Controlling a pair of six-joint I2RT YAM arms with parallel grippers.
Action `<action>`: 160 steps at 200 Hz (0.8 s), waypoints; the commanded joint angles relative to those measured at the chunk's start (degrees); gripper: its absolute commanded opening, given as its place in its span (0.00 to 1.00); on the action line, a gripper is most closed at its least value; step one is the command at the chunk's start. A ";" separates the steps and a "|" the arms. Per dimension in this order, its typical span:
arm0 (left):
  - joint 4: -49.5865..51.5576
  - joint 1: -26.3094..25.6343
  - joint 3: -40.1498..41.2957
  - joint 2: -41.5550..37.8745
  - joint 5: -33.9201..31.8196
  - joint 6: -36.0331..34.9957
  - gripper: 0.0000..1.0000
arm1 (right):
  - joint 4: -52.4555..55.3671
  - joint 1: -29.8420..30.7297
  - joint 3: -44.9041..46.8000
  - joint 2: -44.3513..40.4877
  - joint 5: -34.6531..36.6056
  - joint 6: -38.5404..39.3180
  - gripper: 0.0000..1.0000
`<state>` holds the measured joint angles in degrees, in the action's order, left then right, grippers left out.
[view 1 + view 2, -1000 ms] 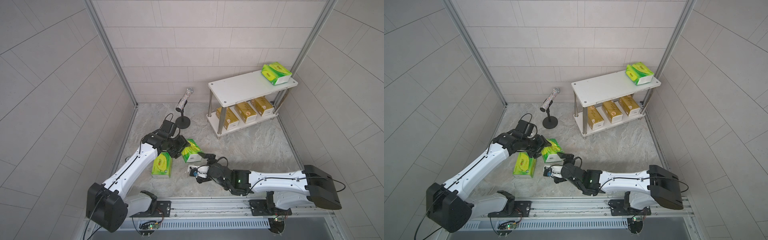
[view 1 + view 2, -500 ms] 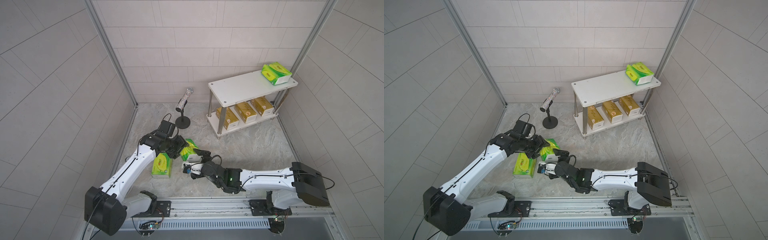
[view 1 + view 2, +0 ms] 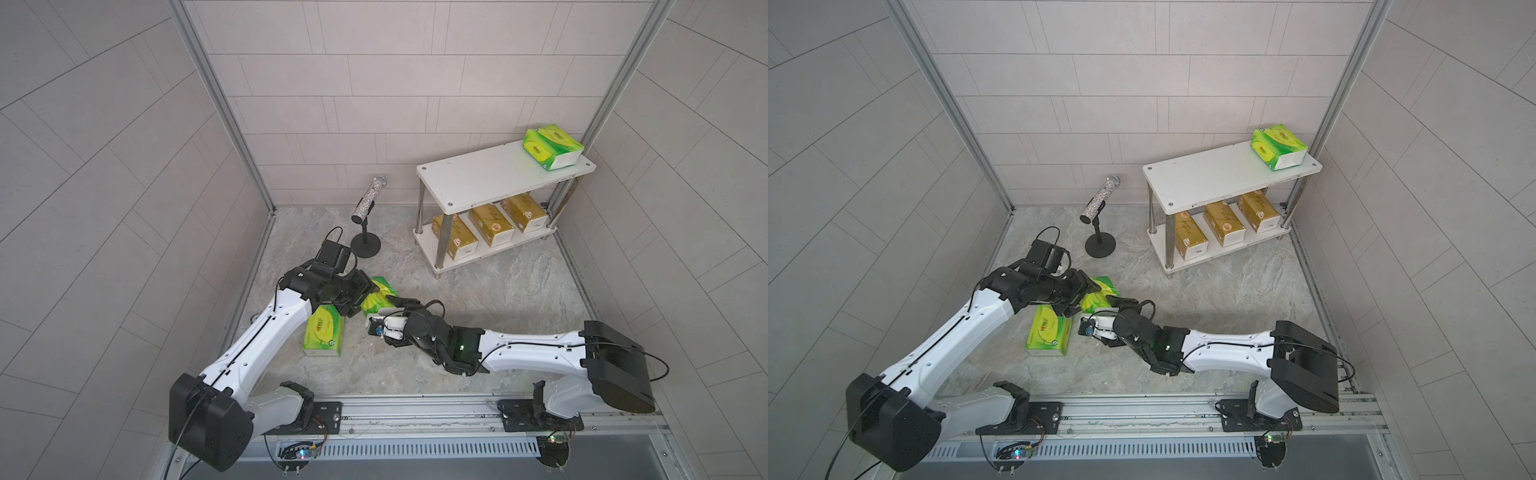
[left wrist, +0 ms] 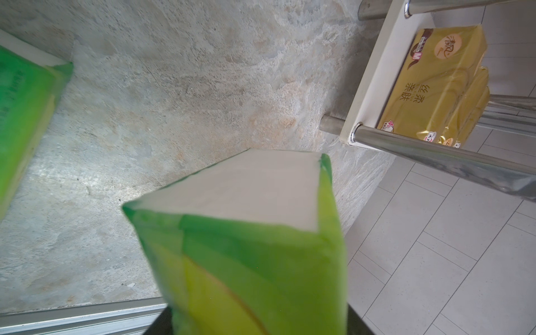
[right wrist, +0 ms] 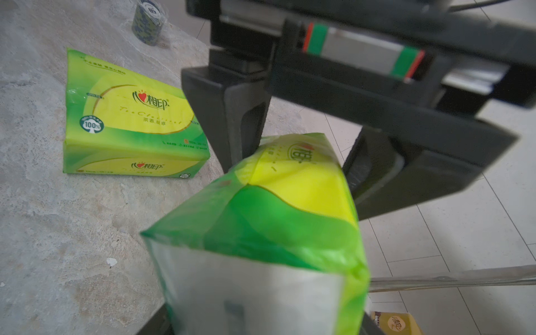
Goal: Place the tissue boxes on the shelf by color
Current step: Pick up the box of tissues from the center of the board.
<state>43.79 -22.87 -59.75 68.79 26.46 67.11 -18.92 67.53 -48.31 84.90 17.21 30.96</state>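
Shelf [image 3: 478, 183] is noted at right rear, against the wall. Three gold packs [image 3: 490, 224] are lined up on its lower board. The top green pack [image 3: 550, 145] is set at the top board's far right end. The floor green pack [image 3: 324, 336] is laid flat, centre-left. The third green pack [image 3: 378, 297], just beside it, is clamped by the left gripper [image 3: 360, 300]. The right gripper [image 3: 384, 309] is placed around its other end, but whether it is gripped there cannot be told.

Bright, even, diffuse light; soft, faint shadows under the shelf [image 3: 478, 183]. Straight lines bow toward the top views' edges. Both wrist views blur the nearest green pack [image 4: 261, 275].
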 commanded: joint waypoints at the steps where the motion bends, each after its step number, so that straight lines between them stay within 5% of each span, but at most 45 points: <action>1: -0.45 -0.15 -1.60 -1.14 1.33 0.09 0.63 | 0.48 -0.33 -2.27 0.70 -1.68 -0.53 0.64; 72: 5.94 1.08 -10.62 1.41 -5.99 -8.44 0.87 | 6.85 -0.93 -1.64 -5.00 -4.86 -1.34 0.55; 128: 15.21 6.47 -23.75 1.28 -17.68 -19.01 0.88 | 11.40 -1.89 -2.22 -8.05 -4.63 -2.30 0.53; 160: 19.19 7.53 -23.71 0.05 -25.18 -23.57 0.89 | 14.79 -2.96 -7.61 -9.91 -6.26 -3.62 0.53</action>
<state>56.45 -15.99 -83.50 70.35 10.00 50.11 -6.13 65.47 -50.17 78.50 12.16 29.26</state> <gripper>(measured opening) 0.884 0.540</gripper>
